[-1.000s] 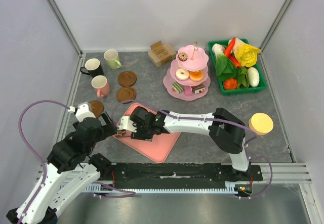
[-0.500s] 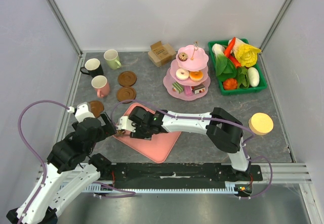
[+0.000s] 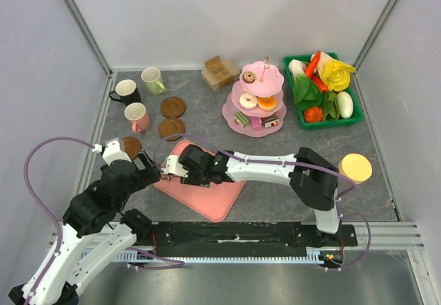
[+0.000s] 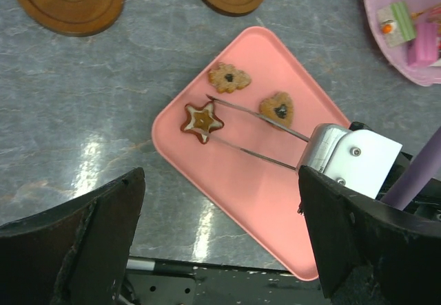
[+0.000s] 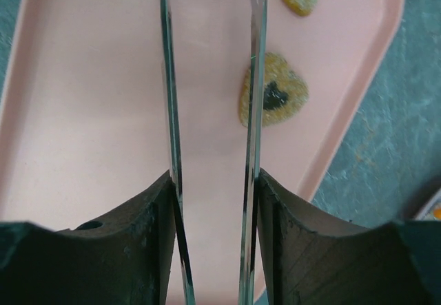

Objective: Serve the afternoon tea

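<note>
My right gripper [image 5: 212, 202] is shut on metal tongs [image 5: 170, 112], seen from above over the flat pink tray [image 3: 213, 196]. In the left wrist view the tongs [image 4: 262, 118] have their tips either side of a star cookie [image 4: 202, 121] that lies on the tray [image 4: 275, 202]. A flower cookie [image 4: 229, 78] and a heart cookie [image 4: 278, 108] lie beside it. The heart cookie [image 5: 274, 97] also shows in the right wrist view. My left gripper [image 4: 220, 250] is open and empty above the tray's near left edge. Black [image 3: 125, 91], pale green [image 3: 153, 80] and pink [image 3: 137, 117] mugs stand at the far left.
Brown coasters [image 3: 173, 106] [image 3: 171, 128] [image 3: 130, 146] lie near the mugs. A pink three-tier stand [image 3: 255, 102] holds pastries at the back centre. A green basket [image 3: 322, 91] of toy vegetables stands at the back right, a cardboard box [image 3: 219, 72] behind, and a yellow disc [image 3: 355, 168] at the right.
My right gripper has shifted the tongs a little back and to the right. My left arm has barely moved.
</note>
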`<state>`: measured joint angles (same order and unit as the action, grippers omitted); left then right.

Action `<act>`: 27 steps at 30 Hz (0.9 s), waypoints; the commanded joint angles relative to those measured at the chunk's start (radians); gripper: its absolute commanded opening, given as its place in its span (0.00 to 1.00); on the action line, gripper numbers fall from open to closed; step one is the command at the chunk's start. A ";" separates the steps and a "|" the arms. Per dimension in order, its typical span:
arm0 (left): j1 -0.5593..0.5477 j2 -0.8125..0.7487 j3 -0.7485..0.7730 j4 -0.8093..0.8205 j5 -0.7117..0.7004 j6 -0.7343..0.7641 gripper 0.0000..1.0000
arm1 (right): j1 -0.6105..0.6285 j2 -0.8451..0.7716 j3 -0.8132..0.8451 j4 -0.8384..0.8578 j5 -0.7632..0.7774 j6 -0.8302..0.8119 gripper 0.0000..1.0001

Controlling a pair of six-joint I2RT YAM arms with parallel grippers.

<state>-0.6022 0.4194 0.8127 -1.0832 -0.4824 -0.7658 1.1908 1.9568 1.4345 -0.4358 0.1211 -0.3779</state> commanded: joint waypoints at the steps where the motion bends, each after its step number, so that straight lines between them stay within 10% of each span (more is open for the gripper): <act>1: -0.015 -0.019 0.023 0.141 0.162 -0.018 0.99 | 0.024 -0.108 -0.026 0.121 0.094 0.033 0.51; 27: -0.015 -0.226 0.049 0.112 0.308 0.100 0.99 | 0.024 -0.047 0.018 0.063 0.077 0.070 0.60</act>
<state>-0.6033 0.2058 0.8387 -0.9798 -0.3084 -0.6792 1.2179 1.8530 1.3891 -0.4034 0.1284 -0.3340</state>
